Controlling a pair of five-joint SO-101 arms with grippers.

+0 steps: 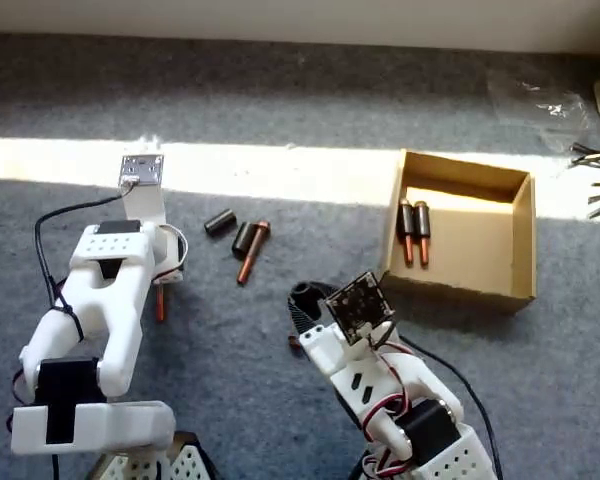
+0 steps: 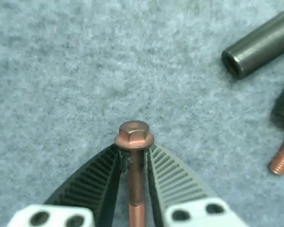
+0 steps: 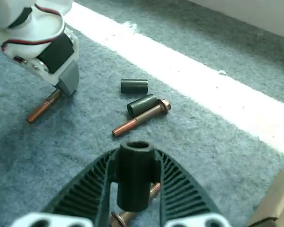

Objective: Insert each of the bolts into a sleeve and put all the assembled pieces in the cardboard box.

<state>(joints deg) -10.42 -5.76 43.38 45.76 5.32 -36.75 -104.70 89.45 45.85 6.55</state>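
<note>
Grey carpeted surface [image 1: 280,120] crossed by a sunlit band. At the far right lie a clear plastic bag [image 1: 540,100] and some metal tools [image 1: 598,180], cut off by the edge and hard to identify.

Left gripper [image 2: 135,151]: closed on a bolt [image 2: 134,139] just below its hexagonal head; the shank end sticks out from between the fingers.

Right gripper [image 3: 134,158]: clamped on a dark sleeve [image 3: 134,175] with its bore facing up. Under it lies a second bolt [image 3: 154,190], mostly covered.

Between the arms, on the surface: a loose sleeve [image 1: 220,222] lying alone. Just right of it, another sleeve [image 1: 243,238] touches a third bolt [image 1: 253,252] alongside it.

The cardboard box [image 1: 458,280] stands at the right, beyond the right arm. It holds two assembled pieces [image 1: 406,222], side by side near its left wall.

Count: five bolts and five sleeves. Two of each are joined in the box, one of each is gripped, and one bolt lies beneath the right gripper.
</note>
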